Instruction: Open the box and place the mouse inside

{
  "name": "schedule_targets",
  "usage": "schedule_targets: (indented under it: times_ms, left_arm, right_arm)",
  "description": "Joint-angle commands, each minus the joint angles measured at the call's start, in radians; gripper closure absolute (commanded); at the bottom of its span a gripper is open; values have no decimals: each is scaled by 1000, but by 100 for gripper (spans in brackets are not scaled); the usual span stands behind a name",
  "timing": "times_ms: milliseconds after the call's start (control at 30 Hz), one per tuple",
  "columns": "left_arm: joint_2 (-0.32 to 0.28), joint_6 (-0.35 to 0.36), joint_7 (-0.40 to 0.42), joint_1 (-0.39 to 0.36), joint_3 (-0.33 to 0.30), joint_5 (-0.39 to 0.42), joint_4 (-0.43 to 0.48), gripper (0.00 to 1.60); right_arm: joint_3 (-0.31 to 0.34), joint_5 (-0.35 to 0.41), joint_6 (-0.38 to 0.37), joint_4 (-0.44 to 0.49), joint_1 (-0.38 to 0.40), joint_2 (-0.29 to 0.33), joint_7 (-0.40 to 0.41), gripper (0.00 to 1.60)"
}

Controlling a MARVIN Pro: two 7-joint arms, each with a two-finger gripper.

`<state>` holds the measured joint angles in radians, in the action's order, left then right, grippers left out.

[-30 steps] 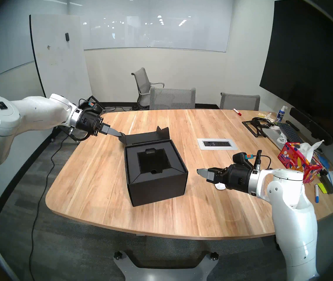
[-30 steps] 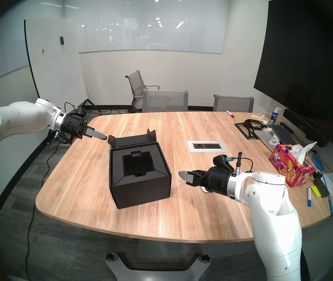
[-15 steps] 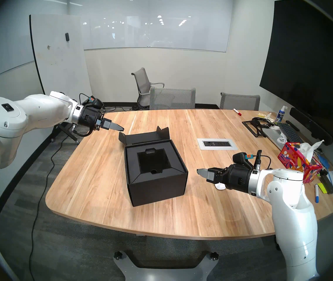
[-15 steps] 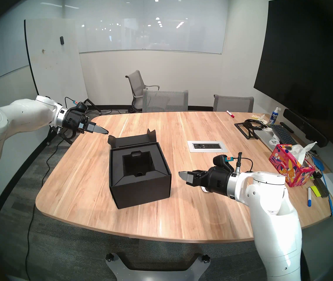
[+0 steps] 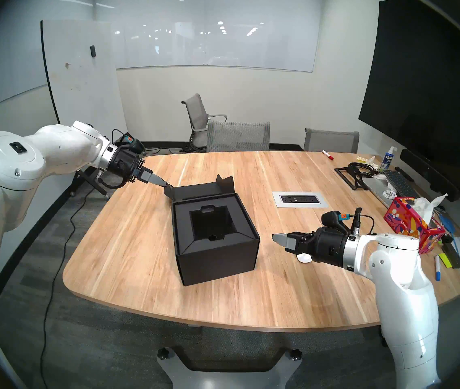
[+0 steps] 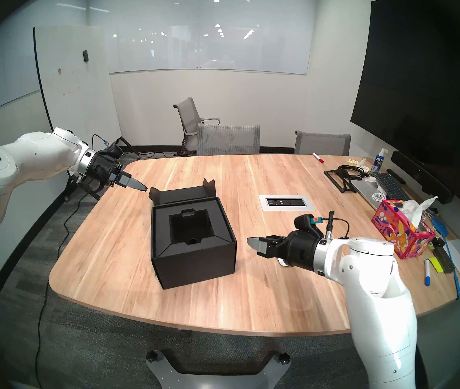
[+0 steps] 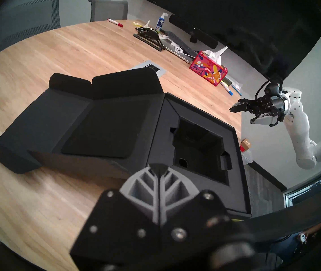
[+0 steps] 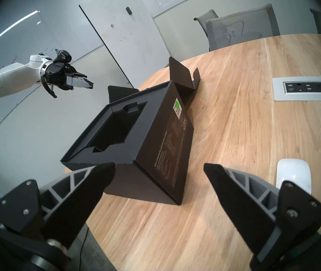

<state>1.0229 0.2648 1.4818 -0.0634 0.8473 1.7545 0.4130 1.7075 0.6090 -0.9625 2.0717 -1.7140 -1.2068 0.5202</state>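
The black box (image 5: 217, 253) stands open mid-table, its lid (image 5: 200, 190) folded back flat and the dark recessed insert (image 6: 191, 228) bare. My left gripper (image 5: 165, 184) is shut with nothing in it, its tips at the lid's left side flap (image 6: 154, 194); I cannot tell whether they touch. The left wrist view shows the shut fingertips (image 7: 158, 168) over the box's near wall. My right gripper (image 5: 276, 237) hovers open to the right of the box (image 8: 165, 147). The white mouse (image 8: 292, 173) lies on the table beside its right finger, mostly hidden under the wrist in the head views (image 5: 304, 258).
A red floral tissue box (image 5: 411, 225), markers, a laptop and keyboard (image 5: 398, 183) crowd the table's right side. A power outlet panel (image 5: 300, 199) is set into the wood behind the right gripper. Chairs (image 5: 237, 135) stand along the far edge.
My left gripper lifted off the lid flap half a second ago and has come back down to it, still shut. The box, mouse and right arm have not moved.
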Motion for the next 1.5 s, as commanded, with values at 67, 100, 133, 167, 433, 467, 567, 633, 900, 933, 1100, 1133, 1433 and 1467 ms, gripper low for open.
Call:
schedule_targets:
  times_ms: [67, 100, 133, 167, 433, 467, 567, 633, 900, 933, 1100, 1133, 1433, 1467]
  left_arm:
    - [8, 24, 2, -30, -9, -12, -13, 160]
    - [8, 24, 2, -30, -10, -13, -13, 160]
    - [8, 25, 2, -30, -12, -15, -14, 160]
    - [8, 25, 2, -29, -13, -16, -14, 160]
    - [7, 29, 2, -27, -24, -28, -15, 160]
    - [7, 29, 2, -27, -25, -28, -15, 160]
    - [6, 30, 2, -26, -28, -30, -16, 160]
    - [6, 30, 2, -26, -29, -32, -16, 160]
    - [6, 31, 2, -25, -35, -37, -16, 160]
    - [5, 31, 2, -25, -36, -38, -16, 160]
    - [5, 32, 2, -24, -39, -41, -17, 160]
    - [5, 32, 2, -24, -40, -41, -17, 160]
    - [4, 32, 2, -23, -46, -47, -17, 160]
    - [4, 32, 2, -23, -46, -47, -17, 160]
  right_arm:
    - [-2, 3, 3, 20, 8, 2, -1, 0]
    - [-2, 3, 3, 20, 8, 2, -1, 0]
    - [-2, 3, 3, 20, 8, 2, -1, 0]
    - [-2, 3, 3, 20, 8, 2, -2, 0]
    - [-2, 3, 3, 20, 8, 2, -2, 0]
    - [-2, 3, 3, 20, 8, 2, -2, 0]
    - [-2, 3, 3, 20, 8, 2, -2, 0]
    - [-2, 3, 3, 20, 8, 2, -2, 0]
    - [-2, 3, 3, 20, 8, 2, -2, 0]
    - [-2, 3, 3, 20, 8, 2, -2, 0]
    - [-2, 3, 3, 20, 8, 2, -2, 0]
    - [-2, 3, 3, 20, 8, 2, -2, 0]
    - [-2, 3, 3, 20, 8, 2, -2, 0]
    - [-2, 3, 3, 20, 8, 2, -2, 0]
